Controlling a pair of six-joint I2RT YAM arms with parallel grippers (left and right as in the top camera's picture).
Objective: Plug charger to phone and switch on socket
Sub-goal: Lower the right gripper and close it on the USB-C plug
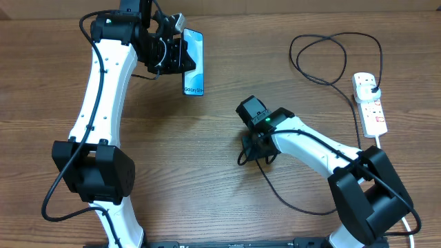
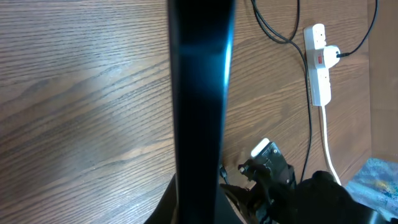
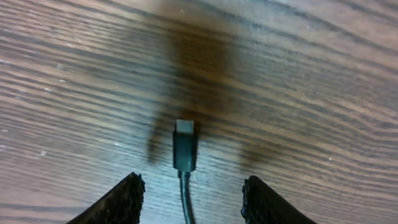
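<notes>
Left jaws: clenched on the phone (image 1: 194,63), apparently lifted clear of the worktop (image 1: 207,179) and edge-on to that wrist, probably to offer a short end for plugging.
Right jaws: released, set astride the charger (image 3: 185,155) without touching it, likely posed to close on the connector.
Charger tip (image 3: 185,127): laid flat on the worktop, midway between the right jaws, just ahead of their ends, pointed away.
Charger plug (image 1: 373,87): already seated in the socket (image 1: 370,110).
Socket: well apart from both jaws, out beyond the right ones; switch position unreadable.
Next, judged: firm pinch on the tip needed before any carry to the phone.
</notes>
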